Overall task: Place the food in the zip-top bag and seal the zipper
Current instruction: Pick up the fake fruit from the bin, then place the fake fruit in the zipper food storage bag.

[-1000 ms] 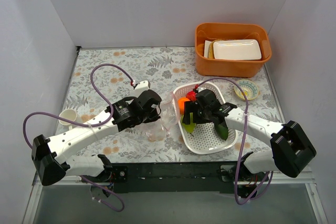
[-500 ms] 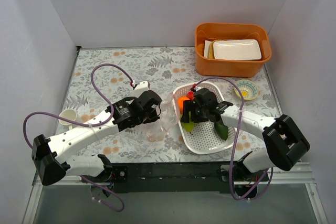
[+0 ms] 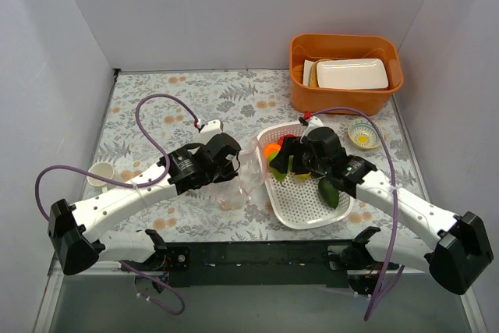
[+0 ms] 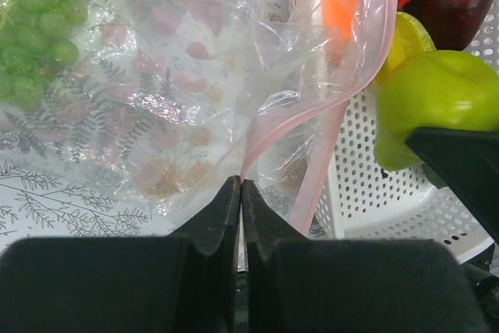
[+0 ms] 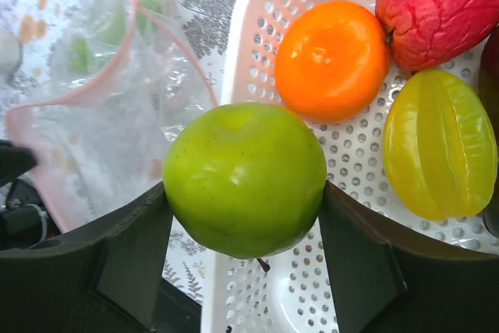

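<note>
My right gripper (image 5: 245, 193) is shut on a green pear (image 5: 245, 177) and holds it above the left rim of the white basket (image 5: 257, 5), beside the open mouth of the zip-top bag (image 5: 101, 107). My left gripper (image 4: 240, 186) is shut on the bag's pink zipper strip (image 4: 269, 126) and holds the mouth up. Green grapes (image 4: 39, 21) lie inside the clear bag (image 4: 156, 91). An orange (image 5: 331, 60), a red apple (image 5: 440, 9) and a yellow-green fruit (image 5: 440, 142) lie in the basket. In the top view the pear (image 3: 278, 173) hangs over the left side of the basket (image 3: 304, 200).
A dark green avocado (image 3: 329, 191) lies in the basket. An orange tub (image 3: 345, 76) with a white container stands at the back right. A small patterned dish (image 3: 363, 133) sits right of the basket. A white cup (image 3: 100, 174) stands at the left.
My right gripper has lifted the green pear out of the basket. The left gripper has kept its hold on the zipper strip.
</note>
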Motion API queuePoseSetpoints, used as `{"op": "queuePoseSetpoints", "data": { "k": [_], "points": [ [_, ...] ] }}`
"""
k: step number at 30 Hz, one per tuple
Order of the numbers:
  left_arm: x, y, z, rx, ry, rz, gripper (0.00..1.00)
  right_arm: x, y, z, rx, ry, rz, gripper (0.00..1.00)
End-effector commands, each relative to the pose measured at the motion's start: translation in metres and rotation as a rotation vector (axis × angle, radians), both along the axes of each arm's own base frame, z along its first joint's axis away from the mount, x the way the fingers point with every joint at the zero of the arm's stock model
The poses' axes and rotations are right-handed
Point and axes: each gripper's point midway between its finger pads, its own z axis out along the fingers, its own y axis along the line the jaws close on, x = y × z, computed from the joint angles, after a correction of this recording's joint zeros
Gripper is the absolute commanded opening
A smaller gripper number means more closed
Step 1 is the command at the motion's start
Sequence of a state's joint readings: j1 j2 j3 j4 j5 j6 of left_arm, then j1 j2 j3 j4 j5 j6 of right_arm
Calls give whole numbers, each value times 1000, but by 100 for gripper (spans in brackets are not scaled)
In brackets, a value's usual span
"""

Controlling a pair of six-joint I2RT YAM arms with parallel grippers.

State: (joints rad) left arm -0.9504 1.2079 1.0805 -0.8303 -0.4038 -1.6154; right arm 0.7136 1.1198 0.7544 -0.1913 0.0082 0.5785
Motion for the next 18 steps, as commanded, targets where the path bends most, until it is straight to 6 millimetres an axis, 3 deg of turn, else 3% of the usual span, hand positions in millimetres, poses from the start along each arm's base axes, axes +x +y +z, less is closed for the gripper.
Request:
{"op": "queuePoseSetpoints", "data": {
  "k": [1, 7, 18],
  "points": [
    [9, -9, 19, -35, -36, -6, 0, -1, 2, 29, 100, -45, -29, 34],
    [12, -17, 26, -58, -46, -22, 0, -10, 28, 68, 260, -75, 75, 33],
    [11, -29, 37, -105, -52, -61, 0, -6, 71, 64, 324, -25, 164, 33]
  ]
}}
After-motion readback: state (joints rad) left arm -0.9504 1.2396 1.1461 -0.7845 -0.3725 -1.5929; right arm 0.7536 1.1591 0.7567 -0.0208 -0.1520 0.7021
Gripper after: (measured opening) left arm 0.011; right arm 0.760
